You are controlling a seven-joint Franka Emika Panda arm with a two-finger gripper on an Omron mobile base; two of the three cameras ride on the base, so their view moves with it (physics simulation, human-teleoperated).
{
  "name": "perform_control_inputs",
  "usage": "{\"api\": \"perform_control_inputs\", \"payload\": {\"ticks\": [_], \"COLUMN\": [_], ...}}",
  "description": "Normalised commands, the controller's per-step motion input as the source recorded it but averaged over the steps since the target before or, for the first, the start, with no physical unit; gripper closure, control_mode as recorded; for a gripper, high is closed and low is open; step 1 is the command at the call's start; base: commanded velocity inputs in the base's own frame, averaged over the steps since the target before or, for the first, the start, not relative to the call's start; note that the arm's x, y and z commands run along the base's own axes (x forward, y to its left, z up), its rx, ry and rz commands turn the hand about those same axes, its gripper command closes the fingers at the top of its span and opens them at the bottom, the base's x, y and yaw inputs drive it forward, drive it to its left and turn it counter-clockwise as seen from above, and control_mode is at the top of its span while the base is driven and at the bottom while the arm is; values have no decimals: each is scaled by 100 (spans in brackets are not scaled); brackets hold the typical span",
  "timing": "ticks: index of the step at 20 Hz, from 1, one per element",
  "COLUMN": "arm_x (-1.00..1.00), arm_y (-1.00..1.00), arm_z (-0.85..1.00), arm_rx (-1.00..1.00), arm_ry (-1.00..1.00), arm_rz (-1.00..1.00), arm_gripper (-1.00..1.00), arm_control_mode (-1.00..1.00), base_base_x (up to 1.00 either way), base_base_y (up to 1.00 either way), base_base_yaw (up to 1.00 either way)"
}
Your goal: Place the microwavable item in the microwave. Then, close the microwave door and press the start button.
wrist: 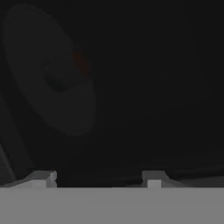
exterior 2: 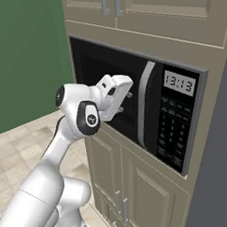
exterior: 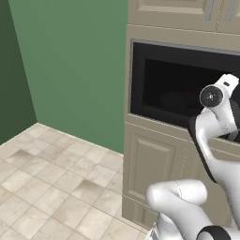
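We saw the large black box-shaped microwave [exterior 2: 134, 110] with our gripper [wrist: 98, 177] at its mouth, tips apart, clamped on nothing. The small mug [wrist: 65, 72] seemingly sat dimly on the turntable at ten o'clock; only start remained.

The arm [exterior 2: 51, 155] is glossy white with rounded, thick segments. Dark round caps with a small white mark sit on its joints, and black bands separate the segments.

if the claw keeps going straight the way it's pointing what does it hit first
Probably the microwave door: the claw faces its dark glass, through which the turntable plate shows dimly. Nothing seems to lie between, though the gap is hard to judge.
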Motion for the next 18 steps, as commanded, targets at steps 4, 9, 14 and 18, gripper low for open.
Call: {"api": "perform_control_inputs", "payload": {"ticks": [4, 9, 14, 18], "arm_x": [-100, -100, -100, -100], "arm_y": [28, 28, 34, 28], "arm_z": [13, 15, 1, 0], "arm_rx": [8, 9, 10, 15], "arm_ry": [0, 0, 0, 3], "arm_rz": [0, 0, 0, 1], "arm_gripper": [-100, -100, -100, -100], "arm_control_mode": [-100, -100, -100, -100], "base_base_x": [0, 0, 0, 0], "base_base_y": [0, 0, 0, 0], "base_base_yaw": [0, 0, 0, 0]}}
